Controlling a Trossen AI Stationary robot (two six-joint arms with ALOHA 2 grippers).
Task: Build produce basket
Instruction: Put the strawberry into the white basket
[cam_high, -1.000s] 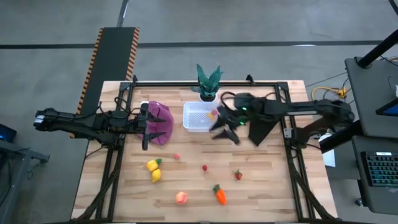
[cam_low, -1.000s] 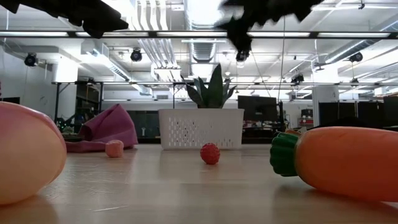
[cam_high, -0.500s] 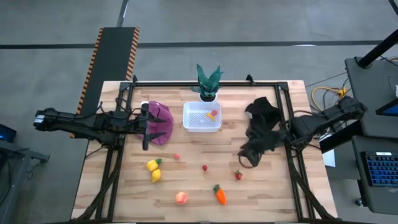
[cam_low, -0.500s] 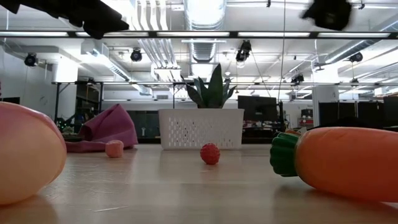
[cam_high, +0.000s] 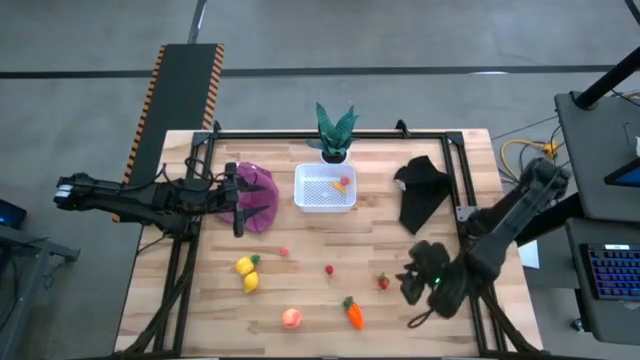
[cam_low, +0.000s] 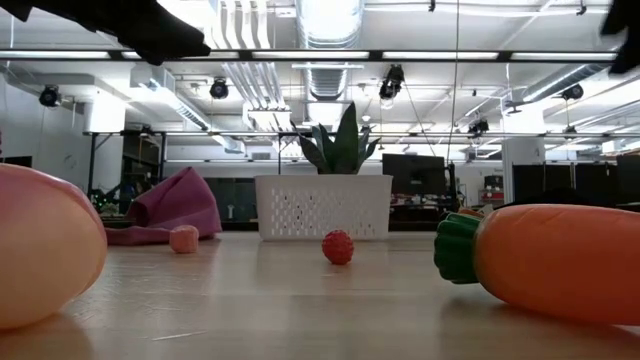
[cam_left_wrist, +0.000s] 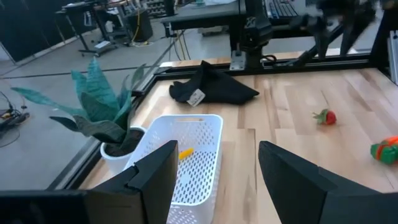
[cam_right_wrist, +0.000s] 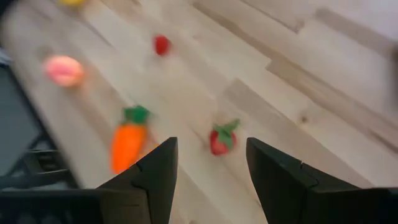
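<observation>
The white mesh basket (cam_high: 325, 188) stands on the table's far middle with a small orange piece (cam_high: 343, 183) inside. On the wood lie two lemons (cam_high: 247, 273), a peach-pink fruit (cam_high: 291, 318), a carrot (cam_high: 353, 313), two small berries (cam_high: 284, 251) (cam_high: 329, 269) and a strawberry (cam_high: 382, 282). My right gripper (cam_high: 413, 290) is open near the table's near right part, just right of the strawberry (cam_right_wrist: 222, 140). My left gripper (cam_high: 238, 200) is open above the purple cloth (cam_high: 258, 198), facing the basket (cam_left_wrist: 186, 162).
A black cloth (cam_high: 422, 190) lies right of the basket, and a green potted plant (cam_high: 335, 130) stands just behind it. The low view shows the peach fruit (cam_low: 40, 245) and carrot (cam_low: 560, 260) close to the near edge. Bare wood lies between the basket and the produce.
My right arm has swung quickly from the basket's right side toward the table's near right corner, ending well above the table, to the right of the strawberry. The small orange piece has stayed in the basket. The left arm has kept still.
</observation>
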